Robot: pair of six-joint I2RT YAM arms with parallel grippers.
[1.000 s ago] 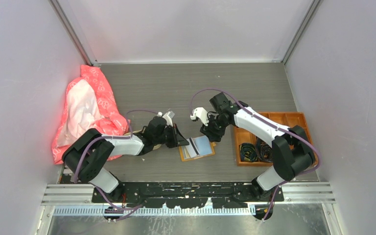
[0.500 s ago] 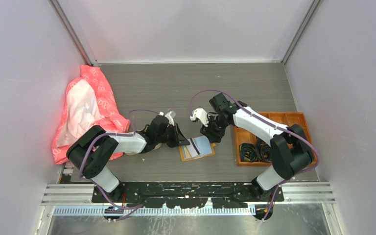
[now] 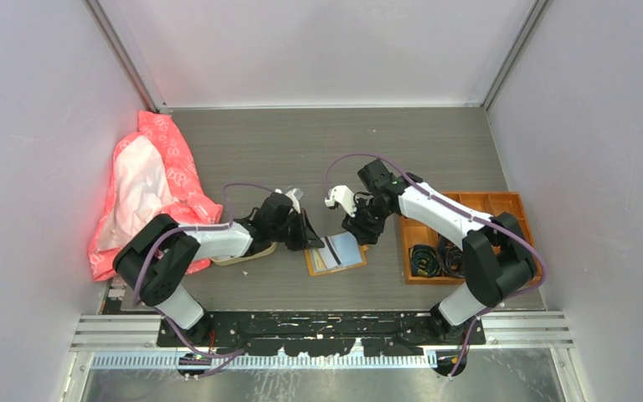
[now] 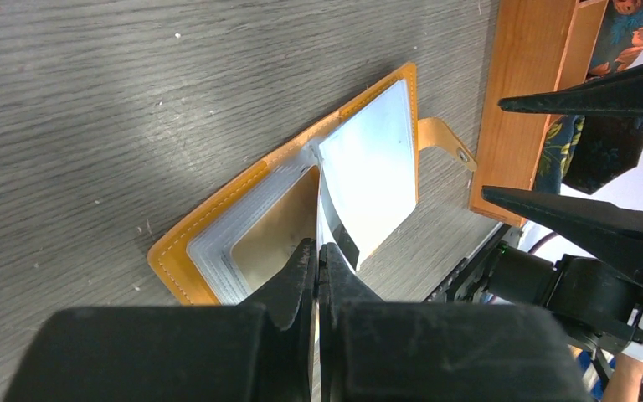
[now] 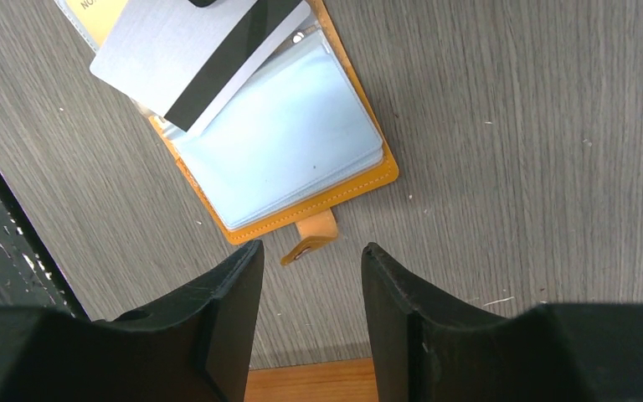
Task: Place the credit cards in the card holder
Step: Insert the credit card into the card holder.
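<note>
- In the top view, the card holder (image 3: 337, 256) is seen lying open on the grey table (image 3: 301, 151). It lies between the left gripper (image 3: 310, 237) and the right gripper (image 3: 358, 232), near the orange box (image 3: 502, 205) of black coils (image 3: 435, 258). A pink cloth (image 3: 146, 188) is bunched at the far left.
- The grip itself is shown only by the left wrist view: the left gripper is pinched tight on the near end of a credit card (image 4: 333, 222), which is seen there almost edge-on.
- The card's face is shown most plainly by the right wrist view. It is silver, with a black stripe running along its length, from lower left to upper right in that picture.
- The card's long axis is pointed away from the left gripper towards the holder's fold, with the far end tilted down over the holder. Whether that end has entered a sleeve cannot be told.
- The holder is laid inner side up, its long axis running roughly left to right across the table at a slight slant. Clear sleeves (image 5: 293, 159) are exposed on its right half.
- The snap tab (image 5: 310, 239) is pointed towards the orange box and is framed between the right gripper's fingers (image 5: 226, 310) in the wrist view.
- The right gripper is held over that tab edge with its jaws moderately parted, and nothing is gripped between them.
</note>
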